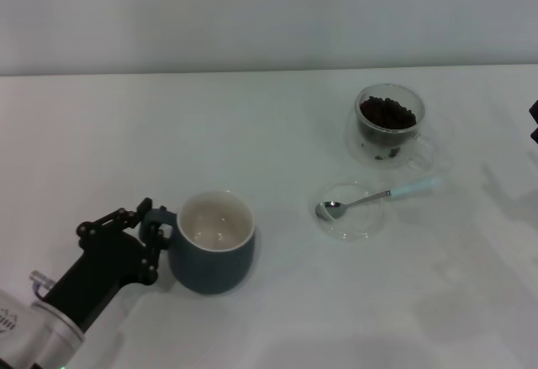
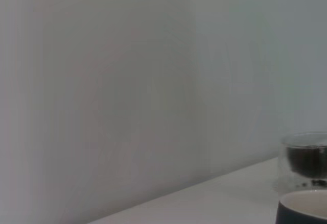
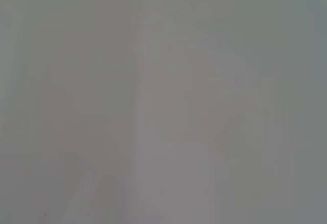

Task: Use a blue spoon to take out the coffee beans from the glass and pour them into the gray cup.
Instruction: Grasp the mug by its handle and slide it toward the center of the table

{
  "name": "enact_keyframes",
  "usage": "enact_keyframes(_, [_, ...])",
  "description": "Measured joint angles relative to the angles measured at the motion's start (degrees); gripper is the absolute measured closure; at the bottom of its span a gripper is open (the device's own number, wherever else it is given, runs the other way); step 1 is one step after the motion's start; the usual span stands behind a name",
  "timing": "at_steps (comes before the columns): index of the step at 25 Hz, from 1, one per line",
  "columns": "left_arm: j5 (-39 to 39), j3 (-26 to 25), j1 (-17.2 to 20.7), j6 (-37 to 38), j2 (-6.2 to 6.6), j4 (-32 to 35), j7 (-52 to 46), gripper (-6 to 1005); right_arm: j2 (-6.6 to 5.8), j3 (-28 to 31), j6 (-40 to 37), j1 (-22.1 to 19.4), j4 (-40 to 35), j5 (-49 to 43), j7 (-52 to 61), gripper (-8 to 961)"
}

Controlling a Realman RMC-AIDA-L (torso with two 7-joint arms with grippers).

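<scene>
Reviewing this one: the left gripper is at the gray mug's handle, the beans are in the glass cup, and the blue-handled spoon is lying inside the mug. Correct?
Not quite. In the head view the metal teaspoon with the pale blue handle lies on the flat clear glass saucer, not in the rounded dark blue-gray mug. The left gripper is at the mug's handle, and the dark coffee beans are in the clear double-walled glass cup.

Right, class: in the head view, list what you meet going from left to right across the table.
Left end effector at the mug's handle → gray cup → clear saucer holding the blue spoon → glass of coffee beans → a dark sliver of the right arm at the edge.
</scene>
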Motion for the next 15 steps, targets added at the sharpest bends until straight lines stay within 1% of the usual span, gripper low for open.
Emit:
enact_keyframes(7, [0.9,0.0,-1.0,-2.3,-0.08,0.6,0.1,851,-0.04,0.0,0.0,0.0,0.0,0.0,2.0,82])
enact_keyframes(15, [2.3,0.0,-0.5,-2.7,-0.08,0.8,0.1,851,-0.09,-0.1,0.0,0.0,-0.1,-0.2,2.2,82])
